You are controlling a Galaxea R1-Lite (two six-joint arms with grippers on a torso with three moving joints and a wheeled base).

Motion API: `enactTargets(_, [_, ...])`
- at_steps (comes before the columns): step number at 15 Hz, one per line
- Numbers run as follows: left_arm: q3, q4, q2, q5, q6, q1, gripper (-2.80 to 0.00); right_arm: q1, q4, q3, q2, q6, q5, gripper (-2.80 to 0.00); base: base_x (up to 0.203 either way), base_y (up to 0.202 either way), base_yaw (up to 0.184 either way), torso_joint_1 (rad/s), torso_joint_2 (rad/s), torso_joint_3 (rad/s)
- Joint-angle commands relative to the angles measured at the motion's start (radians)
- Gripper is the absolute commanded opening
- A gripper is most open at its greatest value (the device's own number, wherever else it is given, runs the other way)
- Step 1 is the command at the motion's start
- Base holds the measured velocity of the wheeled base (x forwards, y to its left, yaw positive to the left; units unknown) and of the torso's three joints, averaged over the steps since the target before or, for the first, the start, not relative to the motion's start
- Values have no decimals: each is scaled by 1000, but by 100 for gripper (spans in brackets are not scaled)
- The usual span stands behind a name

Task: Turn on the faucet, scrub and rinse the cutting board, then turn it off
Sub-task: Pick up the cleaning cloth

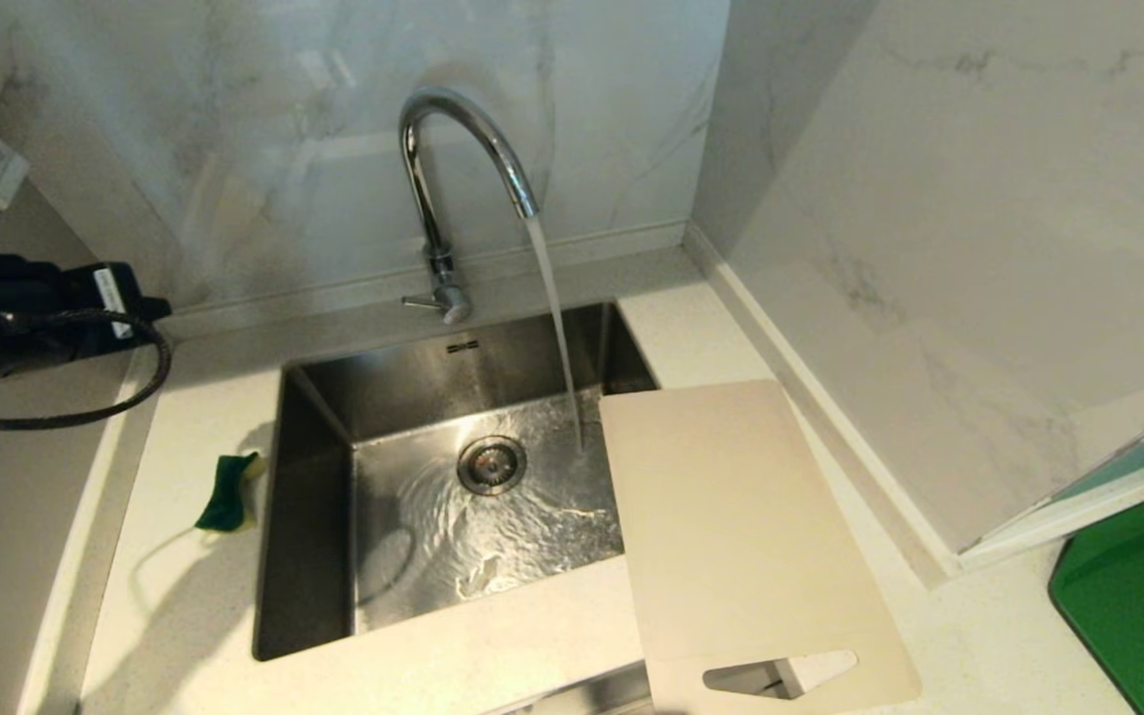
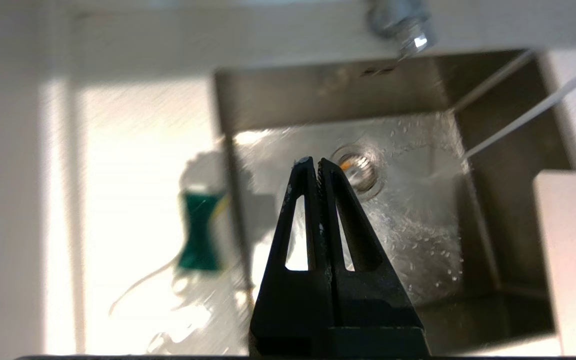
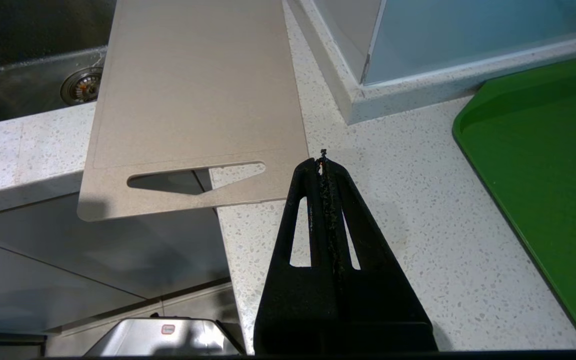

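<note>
Over the sink [image 1: 314,516], water is running from the faucet [image 1: 453,149] onto the basin floor near the drain [image 1: 492,464], nothing else lying inside. The left gripper [image 2: 316,161] is hanging pressed together and empty; it should spread before descending squarely onto the green sponge [image 1: 227,493]. The cutting board [image 1: 741,536] is bridging the sink's right rim. The right gripper [image 3: 323,161] is resting pressed together.

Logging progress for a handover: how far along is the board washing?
Done: the faucet is running into the sink. In hand: nothing; left gripper is shut and empty. Left: the cutting board lies on the counter, sponge untouched; scrubbing, rinsing, shutting off.
</note>
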Motion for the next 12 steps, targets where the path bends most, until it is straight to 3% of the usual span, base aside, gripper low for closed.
enactTargets(1, [158,-13,-195,-46,3,94,-280,0,0,2,0,0,0,-280,0,0,0,0,0,0])
enactTargets(4, [279,-19,-348,-117,7,177,-280,0,0,2,0,0,0,-280,0,0,0,0,0,0])
enactTargets(12, [557,-17,-762,-124,37,189,-280,0,0,2,0,0,0,-280,0,0,0,0,0,0])
